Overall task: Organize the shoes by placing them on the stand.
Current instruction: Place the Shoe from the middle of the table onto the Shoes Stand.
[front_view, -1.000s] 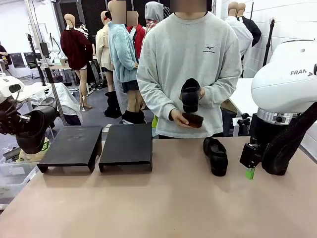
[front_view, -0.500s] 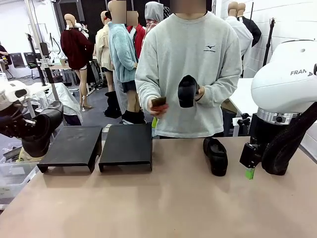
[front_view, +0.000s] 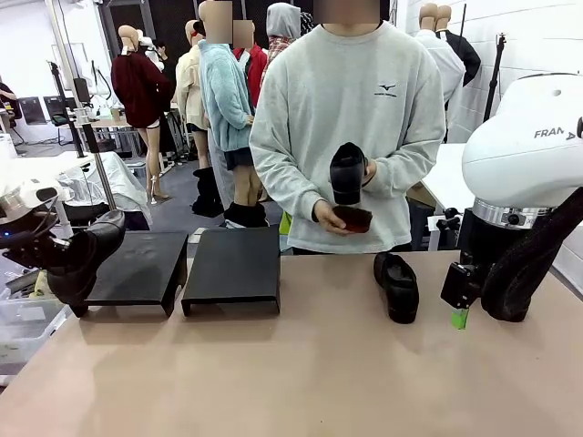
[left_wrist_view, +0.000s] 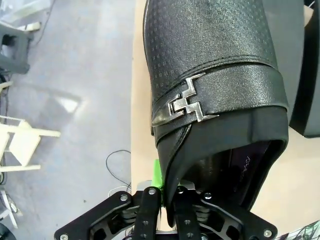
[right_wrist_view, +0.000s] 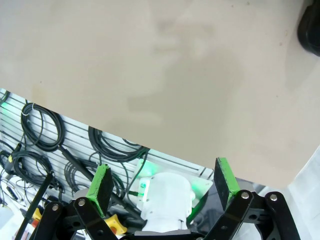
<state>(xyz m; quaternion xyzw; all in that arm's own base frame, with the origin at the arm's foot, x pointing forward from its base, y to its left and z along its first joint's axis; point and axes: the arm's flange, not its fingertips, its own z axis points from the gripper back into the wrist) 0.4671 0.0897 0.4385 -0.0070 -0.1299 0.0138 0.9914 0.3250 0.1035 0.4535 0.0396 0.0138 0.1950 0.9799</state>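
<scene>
Left end effector [left_wrist_view: 167, 195] is clamped on the heel rim of a black buckled shoe [left_wrist_view: 215, 75], one green pad outside the collar and the other finger tucked inside. From the front, that buckled shoe [front_view: 84, 259] hangs at the far-left edge of the worktop [front_view: 291, 373], right at the left end of the left stand [front_view: 137, 264]. I honestly can't tell if it's touching the stand or not. The right stand [front_view: 235, 264] sits just beside the left one, nothing on top of either. Right end effector [right_wrist_view: 165, 182] is spread wide with nothing between the pads, parked low over the right side of the worktop. A second shoe [front_view: 397, 285] lies on the worktop right of centre, near the far edge, between the right stand and the right arm. Over on the far side the person holds a third shoe [front_view: 349, 171] upright at chest height in one hand [front_view: 367, 173], and the other hand [front_view: 326, 215] has a small dark brown thing [front_view: 355, 218] just below it.
</scene>
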